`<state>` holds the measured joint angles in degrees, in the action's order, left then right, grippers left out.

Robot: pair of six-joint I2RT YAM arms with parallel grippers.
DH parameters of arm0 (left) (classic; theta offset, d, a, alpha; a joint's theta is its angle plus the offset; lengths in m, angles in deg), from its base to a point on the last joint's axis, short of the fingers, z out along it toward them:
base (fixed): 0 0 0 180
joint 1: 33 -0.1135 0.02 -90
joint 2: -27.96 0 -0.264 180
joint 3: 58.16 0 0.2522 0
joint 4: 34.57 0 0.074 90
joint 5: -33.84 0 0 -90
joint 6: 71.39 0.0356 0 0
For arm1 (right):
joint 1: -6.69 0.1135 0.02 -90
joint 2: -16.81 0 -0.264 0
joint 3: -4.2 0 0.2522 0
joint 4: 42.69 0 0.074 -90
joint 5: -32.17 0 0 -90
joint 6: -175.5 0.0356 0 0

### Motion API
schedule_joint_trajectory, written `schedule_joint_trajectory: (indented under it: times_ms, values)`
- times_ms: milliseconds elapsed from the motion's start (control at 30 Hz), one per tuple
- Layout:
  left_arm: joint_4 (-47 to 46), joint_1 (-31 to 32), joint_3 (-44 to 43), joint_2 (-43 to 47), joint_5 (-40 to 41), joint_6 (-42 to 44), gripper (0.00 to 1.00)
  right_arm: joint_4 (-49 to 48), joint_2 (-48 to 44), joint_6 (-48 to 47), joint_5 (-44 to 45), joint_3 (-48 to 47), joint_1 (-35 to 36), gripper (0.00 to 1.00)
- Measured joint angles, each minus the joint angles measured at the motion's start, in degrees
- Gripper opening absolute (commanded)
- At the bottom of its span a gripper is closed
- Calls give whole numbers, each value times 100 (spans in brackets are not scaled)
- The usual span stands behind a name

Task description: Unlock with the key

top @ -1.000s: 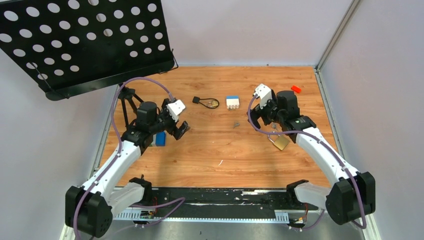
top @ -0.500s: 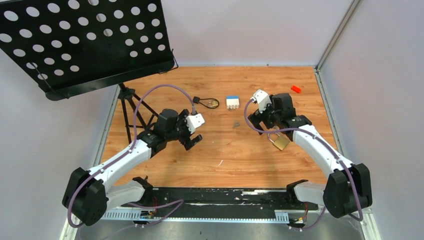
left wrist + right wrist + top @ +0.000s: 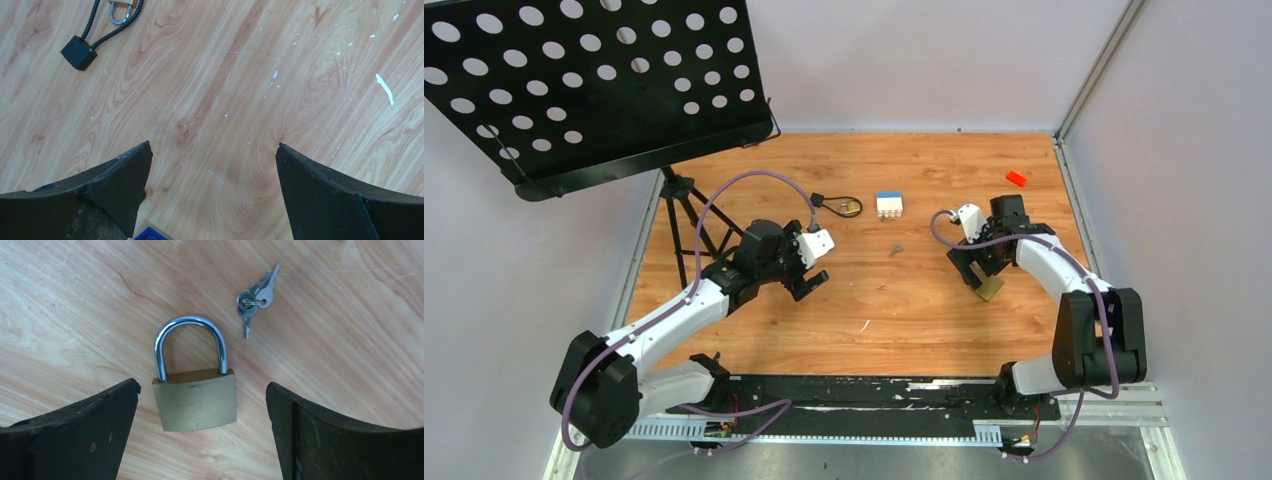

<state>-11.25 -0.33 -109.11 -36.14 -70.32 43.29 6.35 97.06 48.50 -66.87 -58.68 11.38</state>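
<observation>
On the wooden worktop [image 3: 75,300], the right claw [image 3: 202,386] is hovering spread wide over the shut padlock [image 3: 195,400]. The key [image 3: 254,297] is lying just beyond, upper right, untouched. The left claw [image 3: 214,146] is gaping, empty. Nothing is unlocked yet.

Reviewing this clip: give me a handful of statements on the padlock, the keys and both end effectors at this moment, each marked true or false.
1. The right end effector is open, with the large brass padlock between its fingers, not touching them. True.
2. The large brass padlock's shackle is swung open. False: both legs sit in the body.
3. The keys are in the keyhole. False: they lie on the table beside the shackle, apart from it.
4. The left end effector is open and holds nothing. True.
5. The small padlock lies between the left end effector's fingers. False: it lies ahead of them, at the far edge of the left wrist view.
</observation>
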Motion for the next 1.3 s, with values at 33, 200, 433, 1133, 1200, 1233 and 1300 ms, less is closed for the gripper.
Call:
schedule_joint_trajectory:
  times_ms: [33, 200, 433, 1133, 1200, 1233, 1300]
  values:
    - [0, 0, 2, -4, 17, 7, 100, 4, 85, -4, -15, 2, 0, 100]
    - [-2, 0, 2, -4, 109, 28, 100, 24, 400, 68, -310, -94, 20, 97]
    - [-2, 0, 2, -55, 256, 37, 100, -170, 837, 354, -566, -1064, 726, 85]
    - [-4, 0, 2, -66, 813, 175, 100, -348, 3084, 1156, -688, -3198, 2094, 64]
    - [-4, 0, 2, -66, 828, 184, 100, -374, 3134, 1182, -608, -3206, 2118, 63]
    - [-4, 0, 2, -66, 831, 186, 100, -376, 3150, 1189, -529, -3206, 2131, 62]
    - [-4, 0, 2, -66, 828, 186, 100, -385, 3152, 1185, -411, -3206, 2127, 62]
